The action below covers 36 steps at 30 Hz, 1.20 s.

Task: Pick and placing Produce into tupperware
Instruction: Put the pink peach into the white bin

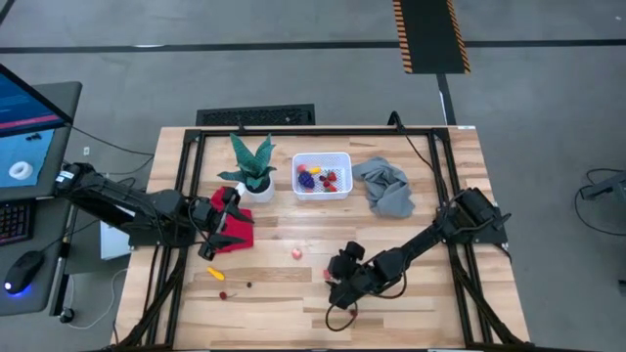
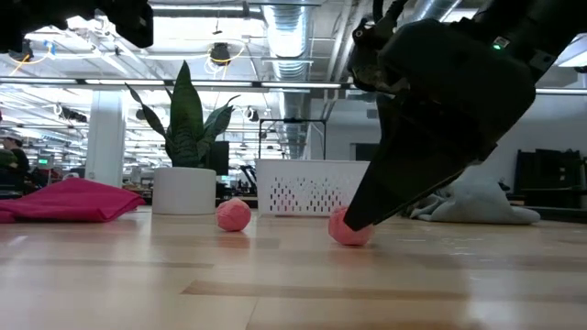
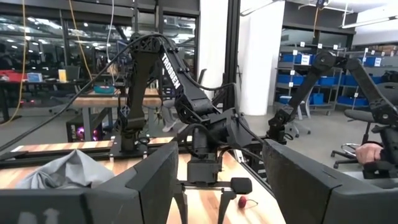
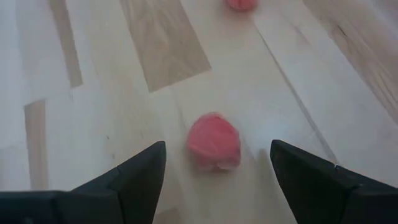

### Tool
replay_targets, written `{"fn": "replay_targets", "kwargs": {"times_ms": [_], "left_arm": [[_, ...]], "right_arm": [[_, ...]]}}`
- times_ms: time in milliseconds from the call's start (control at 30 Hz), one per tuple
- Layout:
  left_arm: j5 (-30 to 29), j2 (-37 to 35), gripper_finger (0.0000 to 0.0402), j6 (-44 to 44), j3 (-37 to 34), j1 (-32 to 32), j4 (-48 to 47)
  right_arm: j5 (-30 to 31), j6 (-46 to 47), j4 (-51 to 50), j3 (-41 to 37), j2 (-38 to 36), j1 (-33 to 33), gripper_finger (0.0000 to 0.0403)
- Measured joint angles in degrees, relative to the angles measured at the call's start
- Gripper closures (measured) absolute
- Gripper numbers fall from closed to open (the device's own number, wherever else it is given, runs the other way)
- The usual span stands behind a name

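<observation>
1. Your right gripper is low over the table, spread wide and holding nothing, and a pink ball lies on the wood between its two fingers, closer to the tips than to the wrist (it touches neither finger that you can see).
2. From the level camera, that same ball sits on the wood with the dark tip of the right gripper coming down against its upper side.
3. Just beyond the claw, a second pink ball rests on the bare table; from above you see it out ahead of the right gripper, toward the bin.
4. Farther ahead stands the tupperware, a white bin already holding several pieces of produce, red, yellow and purple.
5. Beside the bin, a potted plant on one side and a crumpled grey cloth on the other.
6. Well off to the claw's side, your left gripper hangs above a red cloth, its fingers partly open and empty.
7. Near that cloth, a yellow piece and a small red piece lie loose on the table.
</observation>
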Motion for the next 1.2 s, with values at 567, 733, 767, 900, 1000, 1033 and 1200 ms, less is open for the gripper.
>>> {"fn": "replay_targets", "kwargs": {"times_ms": [567,733,767,900,1000,1033,1200], "left_arm": [[0.00,0.02,0.0177,-0.09,0.00,0.00,0.05],[0.00,0.02,0.0177,-0.09,0.00,0.00,0.05],[0.00,0.00,0.0177,-0.09,0.00,0.00,0.05],[0.00,0.00,0.0177,-0.08,0.00,0.00,0.07],[0.00,0.01,0.0177,-0.07,0.00,0.00,0.07],[-0.01,0.00,0.0177,-0.07,0.00,0.00,0.07],[0.00,0.02,0.0177,-0.07,0.00,0.00,0.05]], "right_arm": [[0.18,-1.57,0.25,0.00,-0.02,-0.43,0.0277],[0.17,-4.46,0.63,0.01,-0.36,-1.09,0.0301],[0.20,-5.34,0.58,0.14,-0.75,-1.32,0.0300],[0.35,-9.73,0.56,1.93,-2.88,-2.40,0.0283],[0.62,-14.43,0.63,3.20,-5.83,-3.30,0.0275],[1.00,-16.29,0.62,3.47,-7.06,-3.63,0.0275],[3.77,-24.59,-0.21,3.56,-15.35,-5.67,0.0285]]}}
